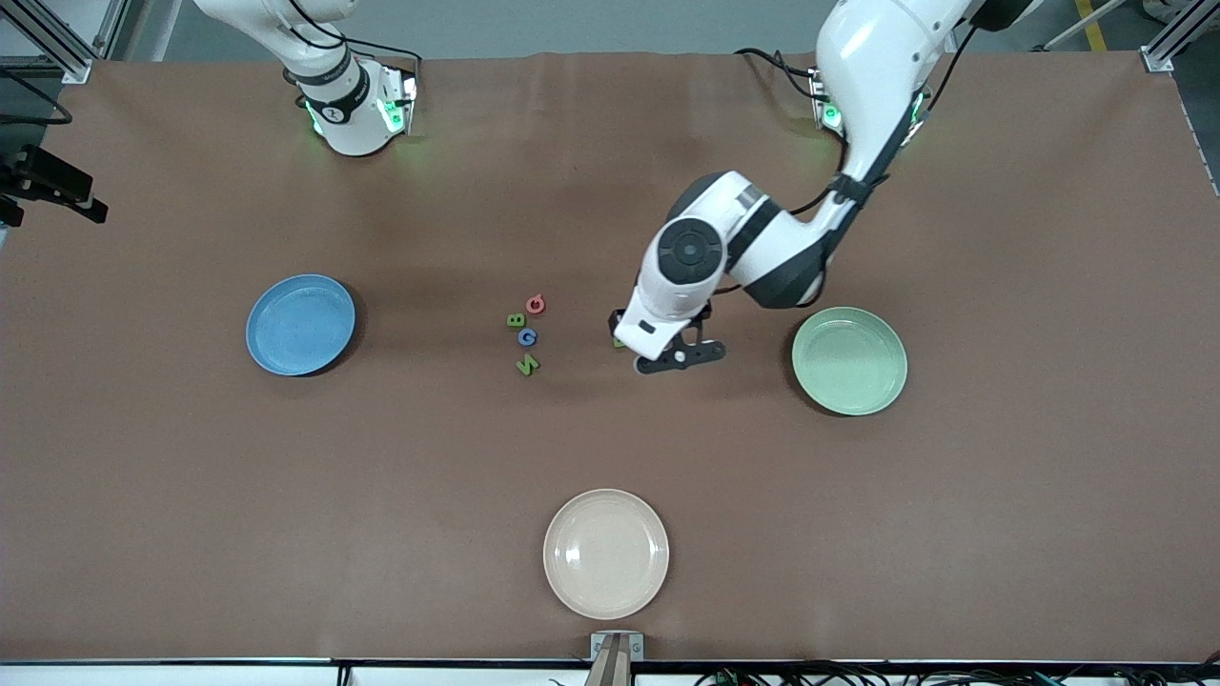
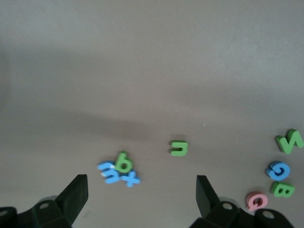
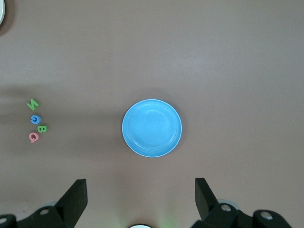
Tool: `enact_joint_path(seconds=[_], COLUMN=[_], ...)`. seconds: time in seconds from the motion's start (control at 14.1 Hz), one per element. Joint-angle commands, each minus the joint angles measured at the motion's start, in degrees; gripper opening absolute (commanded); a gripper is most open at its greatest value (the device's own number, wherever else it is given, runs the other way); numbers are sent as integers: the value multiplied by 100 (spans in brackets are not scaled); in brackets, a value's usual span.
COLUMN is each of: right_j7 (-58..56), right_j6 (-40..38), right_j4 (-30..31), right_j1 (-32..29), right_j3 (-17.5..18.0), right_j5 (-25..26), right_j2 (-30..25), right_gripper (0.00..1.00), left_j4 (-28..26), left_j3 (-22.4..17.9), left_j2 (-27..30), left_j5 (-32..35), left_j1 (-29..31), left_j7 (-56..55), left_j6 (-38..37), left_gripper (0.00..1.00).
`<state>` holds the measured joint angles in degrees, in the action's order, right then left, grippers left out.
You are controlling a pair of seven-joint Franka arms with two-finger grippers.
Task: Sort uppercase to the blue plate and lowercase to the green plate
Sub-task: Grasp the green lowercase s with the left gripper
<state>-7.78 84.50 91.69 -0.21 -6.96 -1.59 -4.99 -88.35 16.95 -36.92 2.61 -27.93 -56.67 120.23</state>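
Observation:
The uppercase letters lie in a short row mid-table: red G (image 1: 536,304), green B (image 1: 516,320), blue G (image 1: 527,336), green N (image 1: 527,364). The left arm's hand (image 1: 667,310) hangs low beside them, toward the green plate (image 1: 849,360), and covers most of the lowercase letters. In the left wrist view my left gripper (image 2: 141,186) is open and empty above the table. Close by it lie the green n (image 2: 178,148), green q (image 2: 123,162), blue m (image 2: 107,172) and blue x (image 2: 130,179). My right gripper (image 3: 140,190) waits open, high over the table near the blue plate (image 3: 152,128).
A cream plate (image 1: 606,554) sits near the table's front edge, nearer the camera than the letters. The blue plate (image 1: 300,325) lies toward the right arm's end. Both plates hold nothing. The right arm's base (image 1: 348,105) stands at the back edge.

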Motion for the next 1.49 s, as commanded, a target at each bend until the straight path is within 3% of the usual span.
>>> enact_joint_path(seconds=[0.0,0.35,0.85,1.28,1.42], right_j7=[-13,-56,-75,-75,-66], right_j6=[31,154,418,804,857], right_j4=[-2,-55,-81,-99,-116], right_j1=[-15,-41,-76,-67,-76], right_j3=[19,19,19,19,19], right_j5=[-17,0,53,220,491], right_j2=[-46,357,534,1140,1202], right_gripper=[100,100,100,100,100], left_j4=[231,222,204,213,204], left_j3=[-34,-34,-43,-104,-113], left_j2=[-376,-816,-1062,-1142,-1168], left_j5=[248,616,688,688,688], left_j1=[-212,-450,-512,-512,-520], left_j7=[-554,-1004,-1101,-1092,-1101], left_j6=[368,818,1073,1275,1275], left_gripper=[100,99,68,55,52])
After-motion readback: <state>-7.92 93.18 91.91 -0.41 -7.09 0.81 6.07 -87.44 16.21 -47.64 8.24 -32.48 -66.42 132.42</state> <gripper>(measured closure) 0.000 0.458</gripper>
